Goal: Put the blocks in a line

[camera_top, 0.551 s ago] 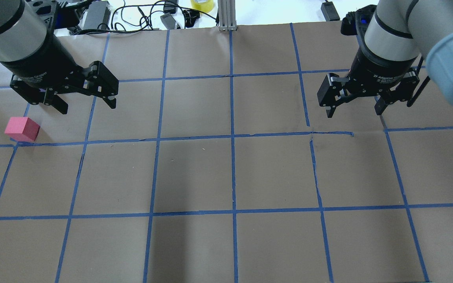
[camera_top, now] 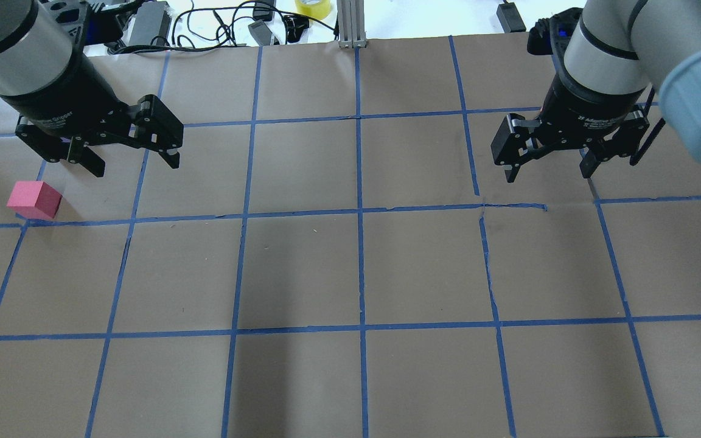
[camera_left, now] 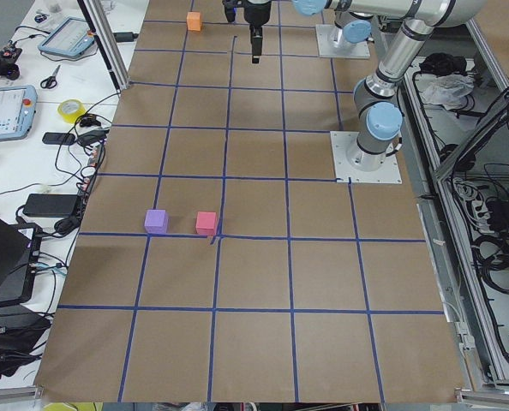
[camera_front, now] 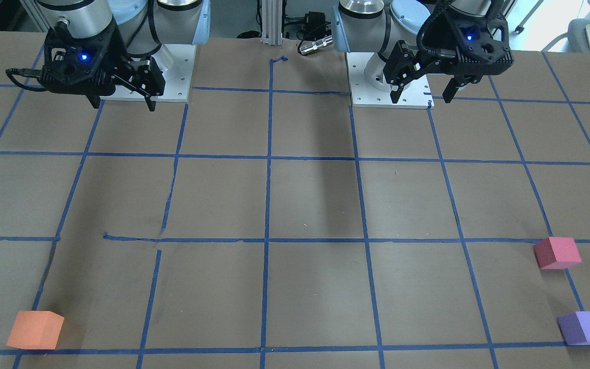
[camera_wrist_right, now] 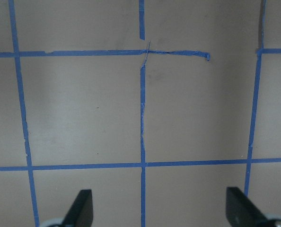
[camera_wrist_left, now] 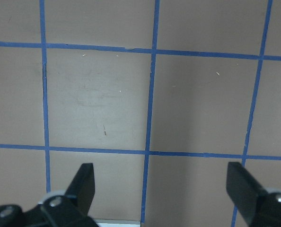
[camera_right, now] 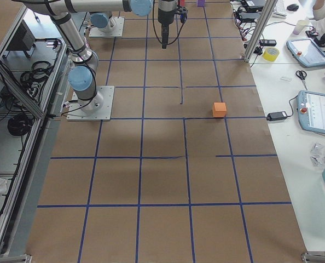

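While two end effectors gape, three blocks lie apart.

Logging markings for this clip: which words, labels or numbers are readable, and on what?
"Gripper": white print on the body of the left claw, start hidden.
"2F Adaptive": white print on the body of the right claw, rest unclear.
Finer print beneath both: too small to read.

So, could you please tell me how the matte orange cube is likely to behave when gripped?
The matte orange foam-like cube probably weighs little and may squash slightly when squeezed. It sits flat on the brown paper-covered table, so a push should slide it, not roll it.
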`<state>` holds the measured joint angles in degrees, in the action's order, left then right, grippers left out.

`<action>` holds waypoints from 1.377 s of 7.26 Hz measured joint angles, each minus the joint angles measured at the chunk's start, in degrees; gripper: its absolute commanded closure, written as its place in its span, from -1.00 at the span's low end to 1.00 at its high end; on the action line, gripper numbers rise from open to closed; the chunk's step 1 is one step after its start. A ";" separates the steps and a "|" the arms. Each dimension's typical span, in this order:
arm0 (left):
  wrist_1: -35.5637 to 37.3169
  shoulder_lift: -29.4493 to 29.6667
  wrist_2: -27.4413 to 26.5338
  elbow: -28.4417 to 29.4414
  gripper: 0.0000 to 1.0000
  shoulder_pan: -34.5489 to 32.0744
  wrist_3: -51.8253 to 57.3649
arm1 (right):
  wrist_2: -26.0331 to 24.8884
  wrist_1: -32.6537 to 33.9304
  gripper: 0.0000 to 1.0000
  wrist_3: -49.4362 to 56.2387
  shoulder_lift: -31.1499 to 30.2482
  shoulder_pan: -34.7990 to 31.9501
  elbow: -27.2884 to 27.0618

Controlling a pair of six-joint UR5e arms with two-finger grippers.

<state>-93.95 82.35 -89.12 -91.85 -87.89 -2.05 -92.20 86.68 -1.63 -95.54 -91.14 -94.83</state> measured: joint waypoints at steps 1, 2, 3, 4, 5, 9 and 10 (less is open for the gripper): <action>0.00 0.00 0.00 0.00 -1.00 0.00 0.00 | 0.00 -0.04 -1.00 -0.10 0.00 0.00 0.00; 0.00 -0.02 0.00 0.00 -1.00 0.00 -0.03 | 0.00 -0.04 -1.00 -0.19 -0.01 0.00 0.00; 0.00 -0.09 0.00 0.00 -1.00 0.00 -0.05 | 0.00 0.01 -1.00 -0.33 -0.05 0.02 0.01; 0.00 -0.14 0.00 0.00 -1.00 0.00 -0.04 | 0.00 0.03 -1.00 -0.37 -0.08 0.09 0.05; 0.00 -0.16 0.00 0.00 -1.00 0.00 -0.02 | 0.00 0.00 -1.00 -0.23 -0.08 0.16 0.08; 0.00 -0.18 0.00 0.00 -1.00 0.00 -0.02 | 0.43 0.74 -1.00 1.74 -0.11 0.29 0.21; 0.00 -0.18 0.00 0.00 -1.00 0.00 -0.04 | 0.32 1.45 -1.00 2.44 -0.05 0.40 0.24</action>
<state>-93.96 82.18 -89.12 -91.84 -87.89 -2.09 -91.88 88.13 0.81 -95.59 -90.74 -94.60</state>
